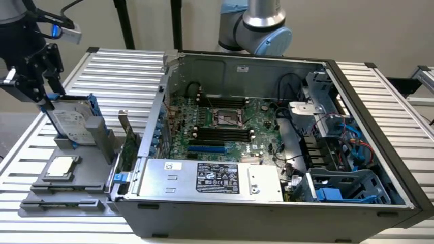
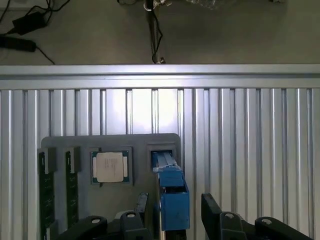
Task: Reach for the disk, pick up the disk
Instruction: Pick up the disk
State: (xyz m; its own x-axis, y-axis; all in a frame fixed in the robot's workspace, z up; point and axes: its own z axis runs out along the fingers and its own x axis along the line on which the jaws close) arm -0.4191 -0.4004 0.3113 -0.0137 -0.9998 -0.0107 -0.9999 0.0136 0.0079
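One black gripper (image 1: 39, 93), one blue-railed silver-grey metal disk (image 1: 68, 121).
Upper left of exterior view, I see gripper over disk; wrist view adds jaws spread either side of it.

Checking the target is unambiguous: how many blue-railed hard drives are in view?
1. The disk stands on edge in the grey holder at the exterior view's left, just under the open gripper. Blue plastic parts inside the computer case may hide others.
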